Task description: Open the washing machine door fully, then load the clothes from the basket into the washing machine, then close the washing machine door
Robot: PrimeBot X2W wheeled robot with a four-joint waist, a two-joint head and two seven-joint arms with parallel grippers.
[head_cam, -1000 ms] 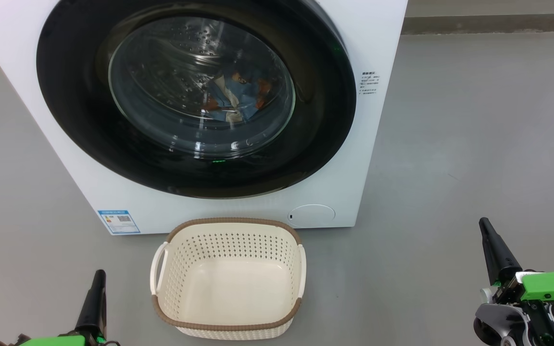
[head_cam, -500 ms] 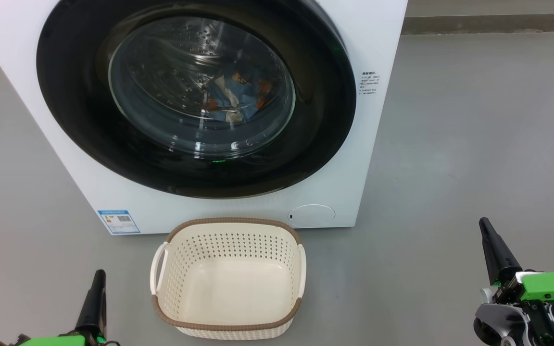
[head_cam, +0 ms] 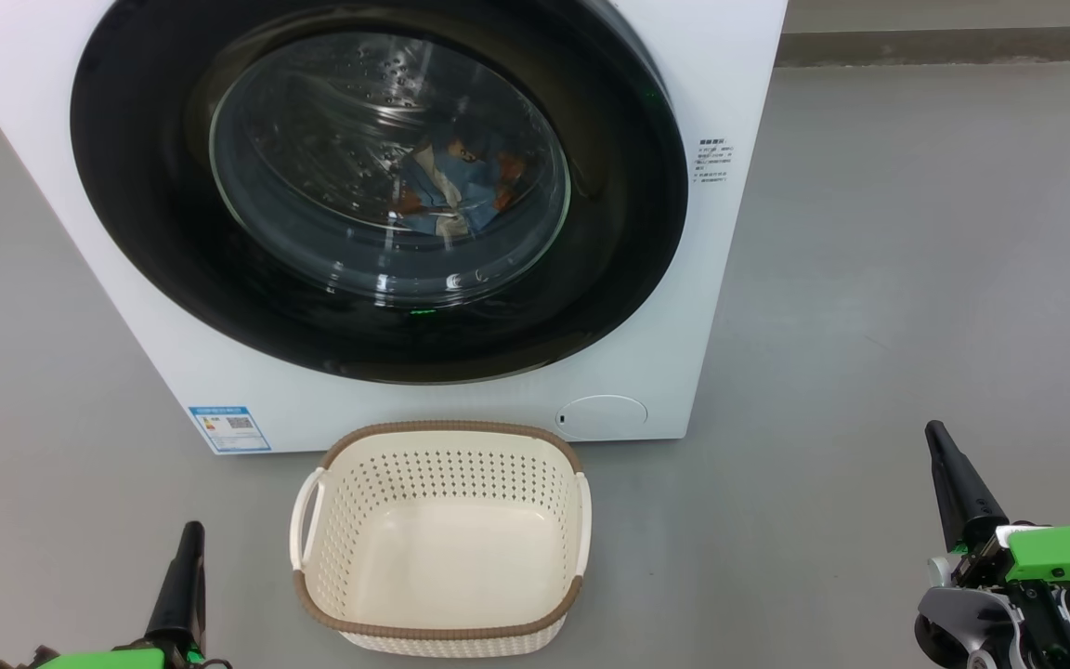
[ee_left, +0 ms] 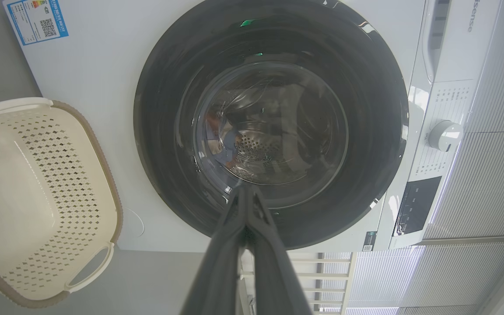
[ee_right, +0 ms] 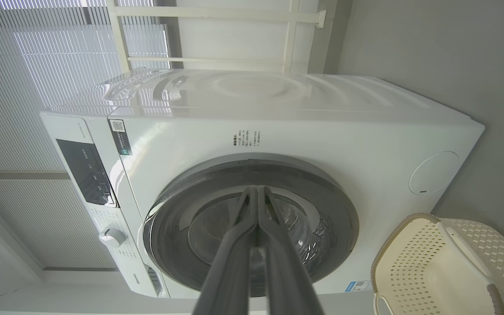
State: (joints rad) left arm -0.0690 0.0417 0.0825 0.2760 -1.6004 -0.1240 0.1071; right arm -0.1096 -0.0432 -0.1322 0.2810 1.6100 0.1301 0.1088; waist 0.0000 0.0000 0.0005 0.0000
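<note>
The washing machine door [head_cam: 154,232] is being shown shut flat against the front of the washing machine [head_cam: 219,390], at twelve o'clock in the head view. Through its glass the clothes [head_cam: 461,181] are being seen inside the drum, toward three o'clock of the window's middle. The basket [head_cam: 447,429] is being seen standing on the floor just in front of the machine, at six o'clock from the door, with nothing in it. From this layout all three steps are being judged done.

The left gripper [head_cam: 190,531] is being held at nine o'clock from the basket and the right gripper [head_cam: 936,435] at three o'clock, farther off. On each, the two fingers are being pressed together tip to tip, with nothing between them.

Whether the latch is caught cannot be told. If it is not, the door could be pushed outward by the seal and knocked against the basket's rim. The basket is being judged light, so it could be tipped by a careless sweep of the left arm.
</note>
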